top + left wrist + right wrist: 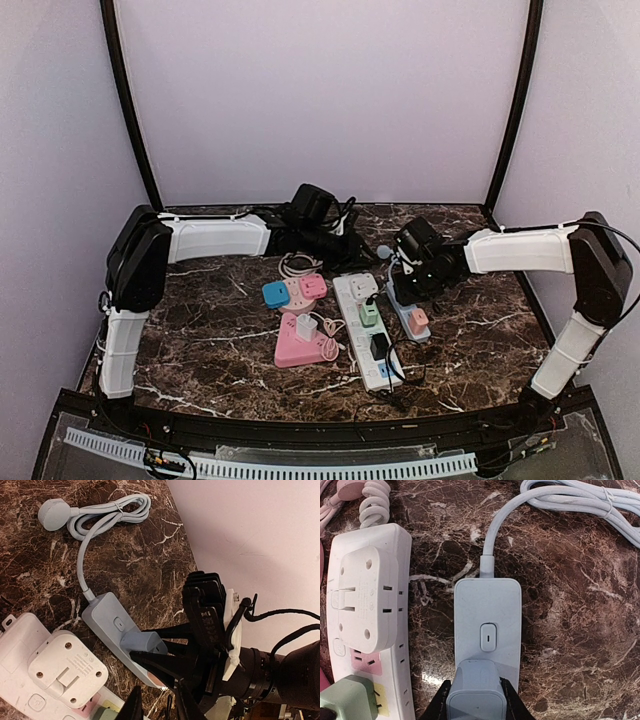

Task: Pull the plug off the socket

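A pale blue power strip [487, 610] lies on the marble table, also in the top view [410, 318] and the left wrist view [107, 615]. A blue-grey plug [475, 680] stands in its socket just below the switch. My right gripper [476, 700] is shut on this plug, one black finger on each side. The left wrist view shows the plug [142, 641] between those fingers [165, 662]. My left gripper [156, 707] is nearly shut and empty, hovering at the back centre [330, 240], apart from the strip. A pinkish plug [420, 320] sits further along the strip.
A long white power strip [365, 315] with a white adapter [367, 597], a green plug [347, 697] and a black plug lies left of the blue one. A pink triangular socket [300, 345] and a pink round one [290, 292] lie further left. The blue strip's coiled cable [110, 512] lies behind.
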Controlling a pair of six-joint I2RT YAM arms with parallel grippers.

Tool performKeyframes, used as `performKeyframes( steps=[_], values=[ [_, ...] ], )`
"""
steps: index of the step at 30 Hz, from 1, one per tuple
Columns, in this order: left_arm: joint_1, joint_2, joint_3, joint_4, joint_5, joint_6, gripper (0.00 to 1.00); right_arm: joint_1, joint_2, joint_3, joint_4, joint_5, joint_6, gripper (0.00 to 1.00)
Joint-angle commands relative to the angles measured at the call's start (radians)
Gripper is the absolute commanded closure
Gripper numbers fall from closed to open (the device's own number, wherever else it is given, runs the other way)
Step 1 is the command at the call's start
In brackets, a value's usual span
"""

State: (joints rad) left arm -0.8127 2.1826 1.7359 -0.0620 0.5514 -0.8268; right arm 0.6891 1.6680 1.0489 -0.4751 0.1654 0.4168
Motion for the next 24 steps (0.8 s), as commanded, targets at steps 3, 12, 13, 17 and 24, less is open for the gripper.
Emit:
performKeyframes(
  steps=[3, 12, 13, 17, 24],
  values=[
    [-0.003, 0.017, 0.026, -0.027, 0.033, 0.006, 0.78, 0.037, -0.018, 0.025, 0.035, -0.001, 0.009, 0.82],
    [-0.003, 0.093, 0.094, -0.032, 0.061, -0.004, 0.78, 0.043, 0.005, 0.023, 0.053, 0.030, 0.023, 0.80],
    [-0.004, 0.103, 0.120, -0.036, 0.060, -0.001, 0.78, 0.043, 0.004, 0.020, 0.055, 0.032, 0.026, 0.77],
    [-0.008, 0.186, 0.230, -0.096, 0.049, 0.021, 0.79, 0.042, -0.012, 0.007, 0.051, 0.040, 0.034, 0.59],
    [-0.033, 0.271, 0.424, -0.305, -0.062, 0.135, 0.82, 0.041, -0.080, -0.019, 0.048, 0.053, 0.046, 0.43]
  ],
)
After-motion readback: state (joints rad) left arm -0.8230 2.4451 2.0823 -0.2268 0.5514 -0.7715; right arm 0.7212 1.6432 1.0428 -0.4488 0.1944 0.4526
